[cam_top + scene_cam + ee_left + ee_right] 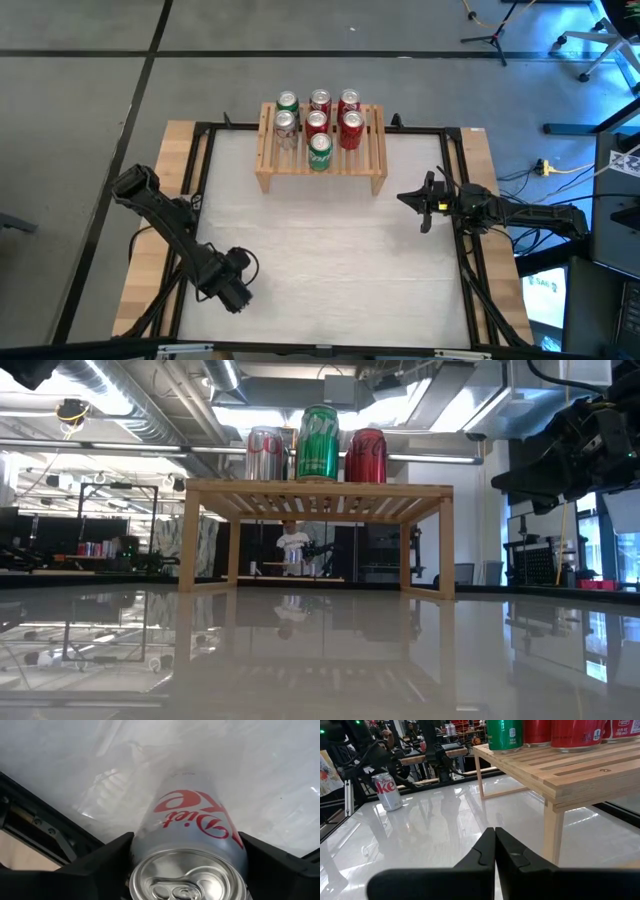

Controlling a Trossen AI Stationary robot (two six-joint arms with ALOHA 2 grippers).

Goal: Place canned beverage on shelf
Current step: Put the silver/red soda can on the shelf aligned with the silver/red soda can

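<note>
Wooden shelf point(322, 160) crowded with seven cans point(319, 122), table point(330, 250)

The left arm bends low over the near left of the worktop, its left hand point(236, 290) with both fingers point(100, 862) spread around a can point(192, 850). The right arm waits at the right edge, its right hand point(495, 852) closed, its 2 fingers pressed together.
</note>
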